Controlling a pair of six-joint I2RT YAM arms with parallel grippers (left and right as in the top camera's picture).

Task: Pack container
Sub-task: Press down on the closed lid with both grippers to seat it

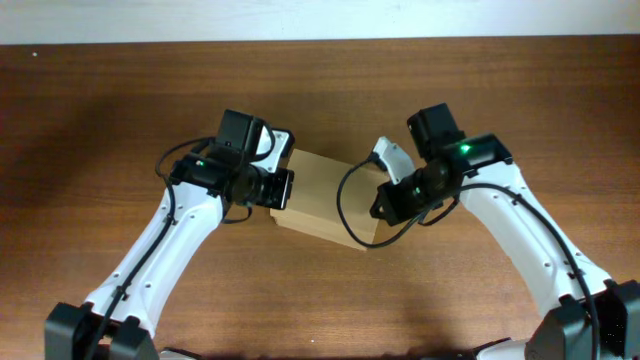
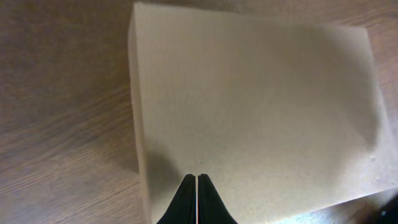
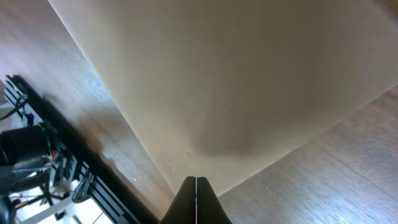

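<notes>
The container is a plain tan cardboard box lying closed in the middle of the wooden table, lid flat on top. It fills the left wrist view and the right wrist view. My left gripper is shut and empty, its tips over the box's left end. My right gripper is shut and empty, its tips over the box's right corner. What is inside the box is hidden.
The brown wooden table spreads around the box. A black table edge with cables and gear beyond it shows in the right wrist view.
</notes>
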